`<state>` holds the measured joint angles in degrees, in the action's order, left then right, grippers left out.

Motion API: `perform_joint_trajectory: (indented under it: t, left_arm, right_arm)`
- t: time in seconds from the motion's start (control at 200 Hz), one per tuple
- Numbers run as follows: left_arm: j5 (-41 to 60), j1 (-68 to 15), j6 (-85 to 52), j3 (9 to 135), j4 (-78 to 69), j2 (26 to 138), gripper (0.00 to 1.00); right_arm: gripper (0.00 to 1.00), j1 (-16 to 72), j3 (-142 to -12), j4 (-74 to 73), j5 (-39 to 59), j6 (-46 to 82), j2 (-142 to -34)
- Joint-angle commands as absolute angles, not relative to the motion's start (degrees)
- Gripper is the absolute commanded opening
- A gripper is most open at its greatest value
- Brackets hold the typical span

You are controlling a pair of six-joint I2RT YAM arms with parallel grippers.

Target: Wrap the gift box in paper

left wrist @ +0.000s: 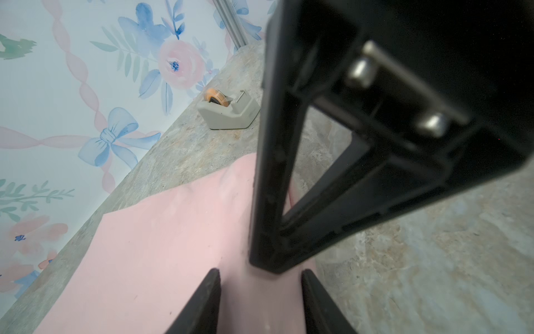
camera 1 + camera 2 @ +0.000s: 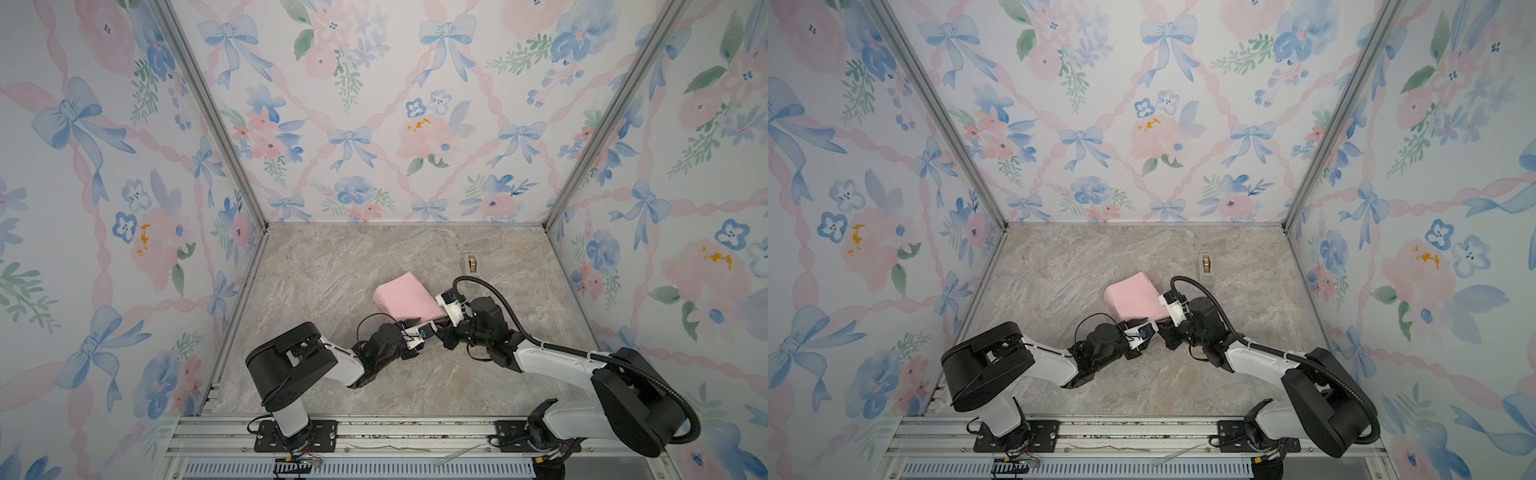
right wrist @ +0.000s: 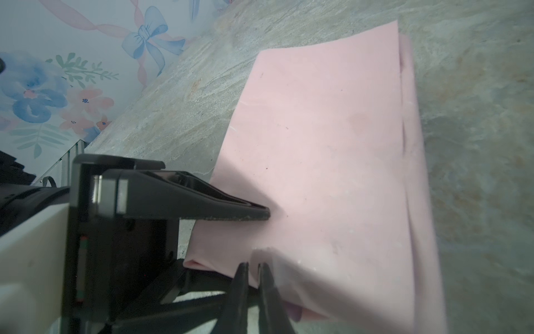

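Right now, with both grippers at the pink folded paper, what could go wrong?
First, the left gripper only presses the pale pink folded paper with open jaws; if it lifts, the fold may spring open. Second, the shut right gripper works close beside it, so they could collide. Third, the small beige tape dispenser stands well behind the paper; fetching tape may mean letting go.
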<state>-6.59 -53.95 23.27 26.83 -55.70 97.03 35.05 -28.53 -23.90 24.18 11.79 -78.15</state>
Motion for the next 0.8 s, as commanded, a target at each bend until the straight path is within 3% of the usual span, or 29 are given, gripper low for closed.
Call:
perform_joint_trajectory:
  t: [0.0,0.79]
  left_arm:
    - [-6.8,-53.7,22.1,26.6,-53.1,97.6,0.47]
    - [-6.4,-53.6,22.1,26.6,-53.2,97.2,0.47]
  right_arm:
    - [0.13,35.6,-30.7,-25.3,24.3,10.8,-80.2]
    - [0.29,37.7,-32.3,-16.8,11.5,0.5,-82.5]
